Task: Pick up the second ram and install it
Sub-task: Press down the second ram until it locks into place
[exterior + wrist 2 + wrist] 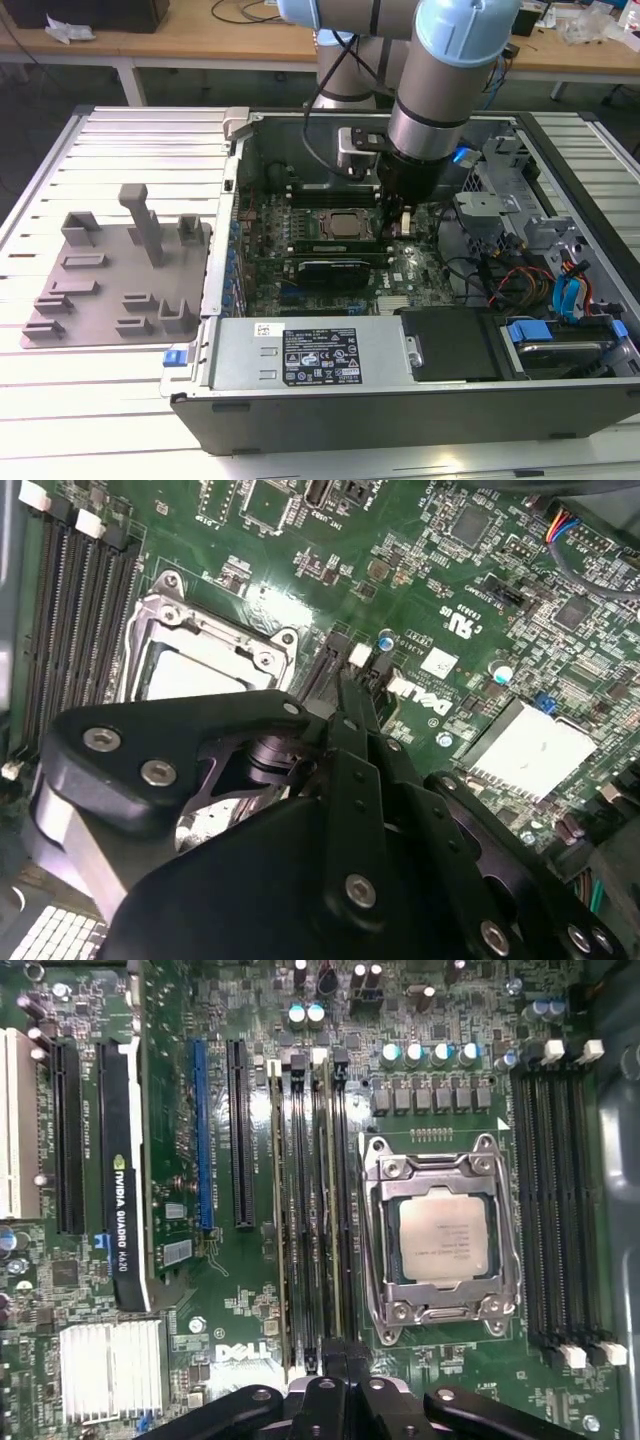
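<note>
My gripper (403,222) reaches down into the open computer case, just to the exterior view's right of the CPU socket (345,225). In the first wrist view the black fingertips (335,1362) stand close together, shut, over one end of the memory slots beside the socket (445,1235). The second ram (322,1210), a thin dark stick, stands on edge in a slot in line with the fingertips. I cannot tell whether the tips touch it. The second wrist view shows the gripper (345,685) at the slot's end latch (332,660).
A black graphics card (125,1160) sits in a slot further from the socket. Several bare memory slots (560,1210) lie on the socket's other side. A finned heat sink (110,1365) is near the fingers. Outside the case, grey holder blocks (120,270) stand at the exterior view's left.
</note>
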Controlling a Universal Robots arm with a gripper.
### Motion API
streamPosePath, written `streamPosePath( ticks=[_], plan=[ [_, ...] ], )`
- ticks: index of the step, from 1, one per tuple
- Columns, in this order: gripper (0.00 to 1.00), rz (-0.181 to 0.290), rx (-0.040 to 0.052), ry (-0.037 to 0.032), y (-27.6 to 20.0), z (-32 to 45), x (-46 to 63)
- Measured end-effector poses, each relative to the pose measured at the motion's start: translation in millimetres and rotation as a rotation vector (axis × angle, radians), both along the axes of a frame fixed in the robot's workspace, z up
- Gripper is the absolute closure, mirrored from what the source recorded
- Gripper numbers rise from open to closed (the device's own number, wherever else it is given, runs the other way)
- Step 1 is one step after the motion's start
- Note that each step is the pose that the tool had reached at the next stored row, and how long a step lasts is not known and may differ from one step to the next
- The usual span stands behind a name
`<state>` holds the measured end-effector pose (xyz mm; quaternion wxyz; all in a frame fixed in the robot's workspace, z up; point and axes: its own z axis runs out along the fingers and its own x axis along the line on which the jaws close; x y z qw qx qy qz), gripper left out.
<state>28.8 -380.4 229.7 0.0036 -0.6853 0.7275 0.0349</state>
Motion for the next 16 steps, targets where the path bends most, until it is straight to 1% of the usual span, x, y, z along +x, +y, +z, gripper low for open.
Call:
streamPosePath(
  ticks=[2, 3, 4, 5, 7, 8, 9, 11, 13, 16],
  plan=[
    [0.92, 0.000, -0.0019, 0.0003, -0.1, -4.5, -0.1],
    [0.92, 0.000, -0.0023, 0.0005, -0.2, -3.8, -0.1],
    [0.92, 0.000, -0.0002, 0.0006, 0.3, -0.9, -0.1],
    [0.92, 0.000, 0.0000, 0.0014, 0.3, 6.4, -0.1],
    [0.92, 0.000, -0.0007, 0.0038, 0.2, 16.9, 0.0],
    [0.92, 0.000, -0.0005, 0.0038, 0.1, 17.2, -0.7],
    [0.92, 0.000, -0.0007, 0.0000, 0.0, 16.7, -7.1],
    [0.92, 0.000, -0.0009, -0.0085, 0.0, 15.1, -23.5],
    [0.92, 0.000, -0.0009, -0.0107, 0.0, 13.9, -32.6],
    [0.92, 0.000, -0.0010, -0.0168, -0.1, 10.3, -61.8]
  ],
)
